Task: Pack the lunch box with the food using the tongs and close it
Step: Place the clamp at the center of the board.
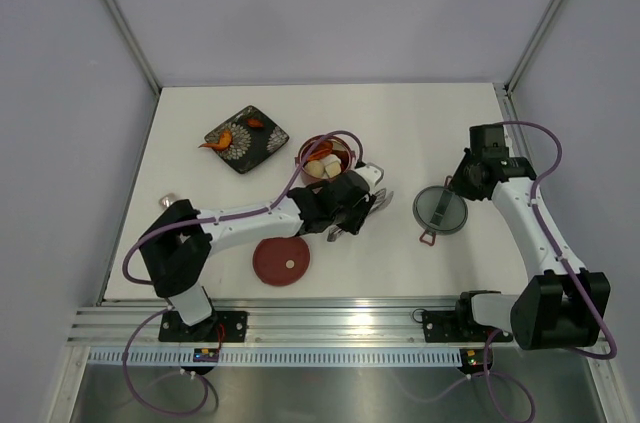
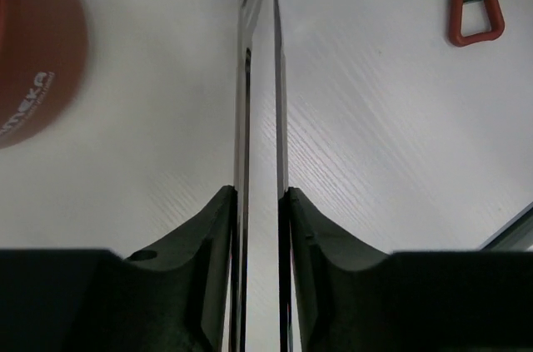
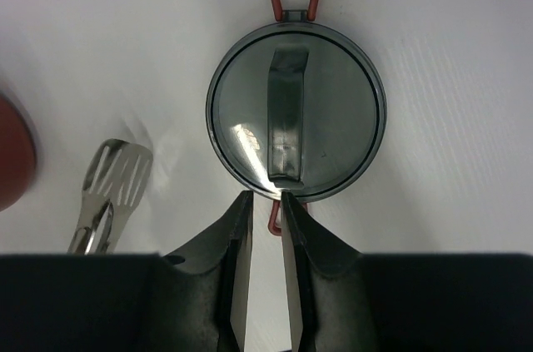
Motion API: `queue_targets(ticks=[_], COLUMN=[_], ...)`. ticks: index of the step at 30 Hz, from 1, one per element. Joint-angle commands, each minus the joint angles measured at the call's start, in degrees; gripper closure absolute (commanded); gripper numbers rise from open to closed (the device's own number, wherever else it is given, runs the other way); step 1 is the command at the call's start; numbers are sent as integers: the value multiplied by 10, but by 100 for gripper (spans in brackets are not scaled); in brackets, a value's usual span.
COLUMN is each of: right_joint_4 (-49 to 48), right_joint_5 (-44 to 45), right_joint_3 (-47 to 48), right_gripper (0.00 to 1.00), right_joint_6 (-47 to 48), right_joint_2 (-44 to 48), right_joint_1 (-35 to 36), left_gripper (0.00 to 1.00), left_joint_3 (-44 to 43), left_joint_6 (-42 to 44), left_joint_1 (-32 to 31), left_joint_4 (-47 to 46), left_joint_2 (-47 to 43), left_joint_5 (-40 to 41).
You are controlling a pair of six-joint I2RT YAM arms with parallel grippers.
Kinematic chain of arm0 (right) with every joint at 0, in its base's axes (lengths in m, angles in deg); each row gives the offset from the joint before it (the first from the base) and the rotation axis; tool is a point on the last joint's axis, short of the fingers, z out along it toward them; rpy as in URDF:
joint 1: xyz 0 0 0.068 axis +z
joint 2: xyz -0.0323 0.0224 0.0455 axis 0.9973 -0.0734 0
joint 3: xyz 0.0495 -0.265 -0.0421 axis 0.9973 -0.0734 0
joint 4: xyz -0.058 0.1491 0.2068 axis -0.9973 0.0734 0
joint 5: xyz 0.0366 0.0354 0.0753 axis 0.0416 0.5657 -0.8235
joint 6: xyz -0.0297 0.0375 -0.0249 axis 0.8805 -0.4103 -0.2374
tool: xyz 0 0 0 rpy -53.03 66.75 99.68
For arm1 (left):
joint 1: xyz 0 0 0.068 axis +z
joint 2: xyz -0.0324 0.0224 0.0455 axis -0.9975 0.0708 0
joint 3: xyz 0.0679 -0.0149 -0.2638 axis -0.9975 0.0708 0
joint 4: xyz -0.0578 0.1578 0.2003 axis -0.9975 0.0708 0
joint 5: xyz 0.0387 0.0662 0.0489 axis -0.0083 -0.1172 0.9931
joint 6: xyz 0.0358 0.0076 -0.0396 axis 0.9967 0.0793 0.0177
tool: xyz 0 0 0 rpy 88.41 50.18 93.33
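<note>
Left hand [image 2: 260, 194] clamped the tongs [image 2: 259, 77] mid-shaft at the centre of the top view, just beside the lunch box [image 1: 303, 151]; thin, springy, likely slick steel, best squeezed flat-on there; right hand [image 3: 265, 202] hovered narrowly parted, empty, over the lid [image 3: 341, 119].

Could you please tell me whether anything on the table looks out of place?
Nothing looks spilled or damaged. Only oddity: orange-red food pieces sit on the black tray, outside the open lunch box holding pale pieces.
</note>
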Motion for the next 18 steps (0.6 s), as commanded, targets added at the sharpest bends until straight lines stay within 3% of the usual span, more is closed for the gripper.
queue_targets(ticks=[1, 3, 7, 11, 18], right_joint_4=[-13, -15, -14, -15, -18], right_joint_5=[-14, -15, -16, -18, -26], right_joint_3=[-10, -10, -4, -2, -4], right_gripper=[73, 73, 73, 72, 71], right_joint_6=[-9, -10, -9, -9, -12], right_joint_2=[5, 4, 5, 4, 5], right_joint_1=[-3, -3, -3, -2, -2], left_gripper=[58, 53, 31, 20, 19], left_joint_3=[4, 7, 0, -16, -35], left_joint_6=[-10, -11, -10, 1, 6], left_joint_1=[-8, -11, -16, -21, -23], left_joint_4=[-58, -58, -48, -31, 9], left_joint_2=[3, 10, 16, 8, -45], left_joint_5=[5, 1, -2, 8, 22])
